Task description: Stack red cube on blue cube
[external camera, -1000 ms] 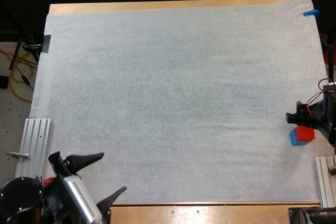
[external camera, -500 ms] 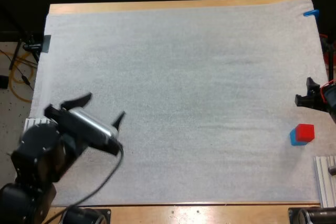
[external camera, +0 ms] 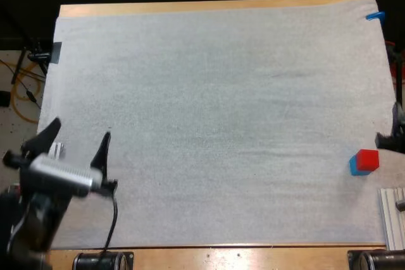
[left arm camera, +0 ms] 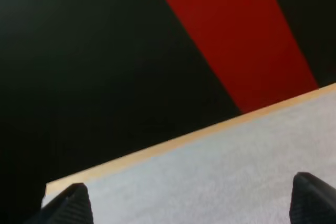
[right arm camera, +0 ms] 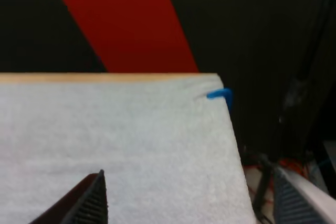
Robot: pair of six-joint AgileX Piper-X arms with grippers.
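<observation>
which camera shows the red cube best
The high view: the red cube sits atop the blue cube near the right edge of the white mat. Both wrist views look toward its far edge instead.

Two plain cubes are seen, a red cube [external camera: 367, 158] and a blue cube [external camera: 354, 167]. The mat [external camera: 215, 112] is shown white with a fine grain, the surface [external camera: 253, 256] in pale wood. The left tool [external camera: 81, 129] and right tool [right arm camera: 191, 203] are coloured black.

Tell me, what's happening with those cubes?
Left gripper open, right gripper open, both holding nothing. Red cube sitting on blue cube. Nothing in the way.
</observation>
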